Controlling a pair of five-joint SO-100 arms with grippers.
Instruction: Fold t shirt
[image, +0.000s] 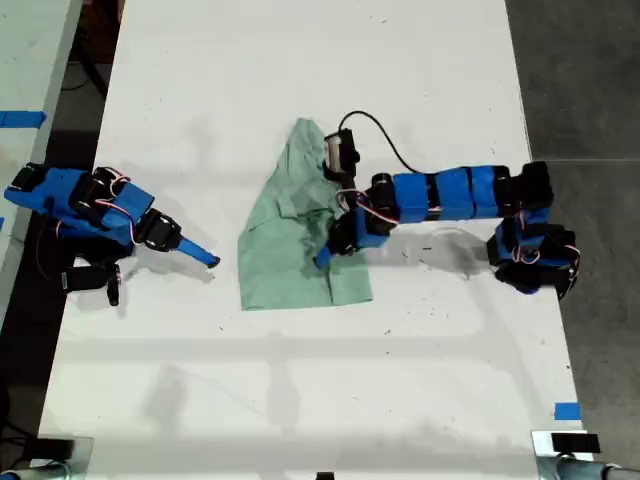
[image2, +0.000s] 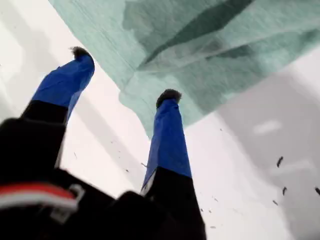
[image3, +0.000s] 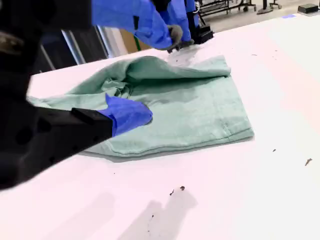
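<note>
From the exterior view you see my first gripper (image: 328, 255) on the t shirt (image: 285, 255). Only its wrist view shows its jaws spread apart. My second gripper (image: 205, 257) is spread too, beside the shirt.

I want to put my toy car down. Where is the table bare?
Big bare stretches of the white table lie above the t shirt and below it in the exterior view. Crowded: the middle, where my first hand sits over the shirt, and the exterior view's left side by my second hand.
</note>
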